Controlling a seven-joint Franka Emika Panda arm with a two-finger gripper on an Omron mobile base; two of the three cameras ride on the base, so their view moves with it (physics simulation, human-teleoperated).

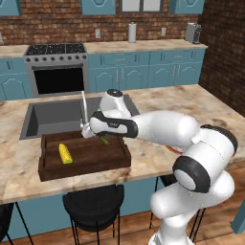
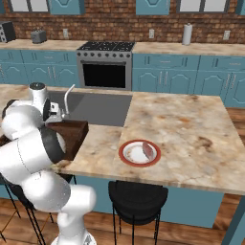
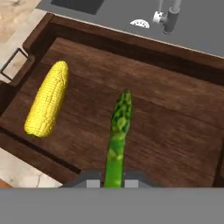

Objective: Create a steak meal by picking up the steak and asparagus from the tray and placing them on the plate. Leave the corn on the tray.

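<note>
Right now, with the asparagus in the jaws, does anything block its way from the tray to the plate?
Nothing visible does. The asparagus is gripped over the tray; the plate, already holding the steak, sits on open counter past the tray's low wall.

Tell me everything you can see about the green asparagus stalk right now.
The thin green asparagus stalk is a slim spear, bright green with paler patches along its stem and a darker, bumpy, scaly tip. In the hand view it runs up from between the tips of the end effector, which is shut on its lower end, with the tip pointing away over the dark brown wooden tray. Whether it is lifted clear of the tray floor cannot be told. It lies apart from the stubby yellow corn cob, not touching it.
</note>
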